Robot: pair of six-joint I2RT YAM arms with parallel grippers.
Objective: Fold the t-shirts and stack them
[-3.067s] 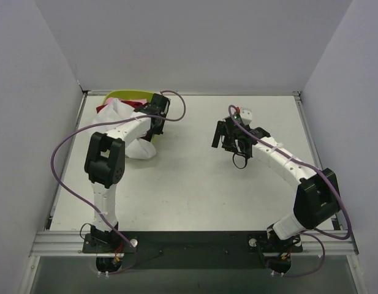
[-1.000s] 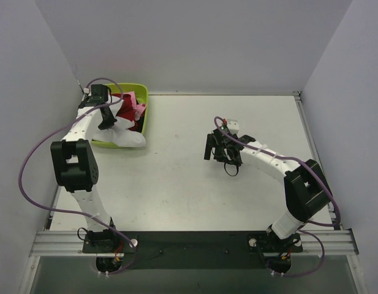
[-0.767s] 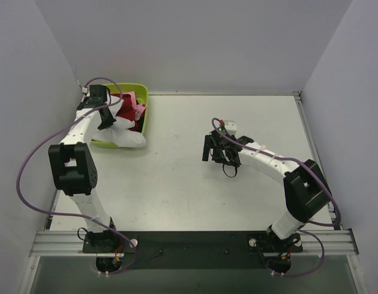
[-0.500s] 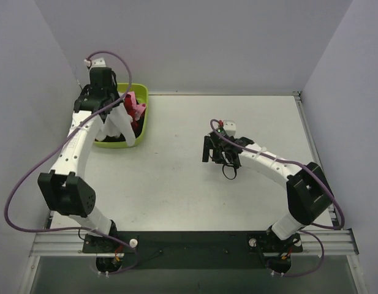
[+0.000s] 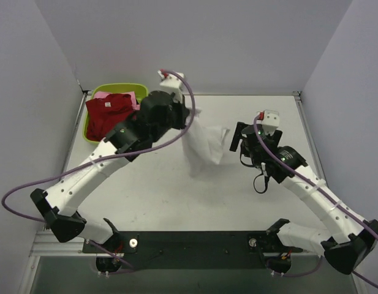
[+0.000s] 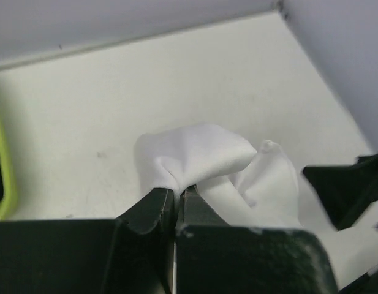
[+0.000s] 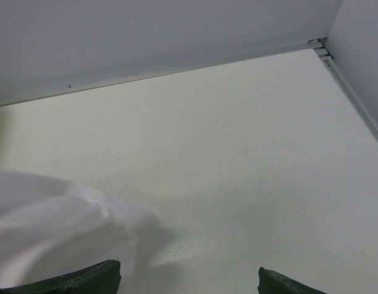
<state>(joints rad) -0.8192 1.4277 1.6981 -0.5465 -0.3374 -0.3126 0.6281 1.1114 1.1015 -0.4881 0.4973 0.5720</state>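
My left gripper is shut on the white t-shirt and holds it up over the middle of the table, the cloth hanging down bunched. In the left wrist view the pinched fold bulges just past my closed left gripper. The dark red t-shirt lies in the lime-green basin at the back left, with a strip of the pink t-shirt behind it. My right gripper is open and empty, just right of the hanging cloth. The white cloth fills the lower left of the right wrist view, beside the right gripper.
The basin stands in the table's back left corner against the wall. Metal rails edge the table at the front and sides. Purple cables loop off both arms.
My left arm has lifted the white t-shirt out of the basin and swung it right to the table's middle. The red shirt is now uncovered. My right arm has drawn back to the right.
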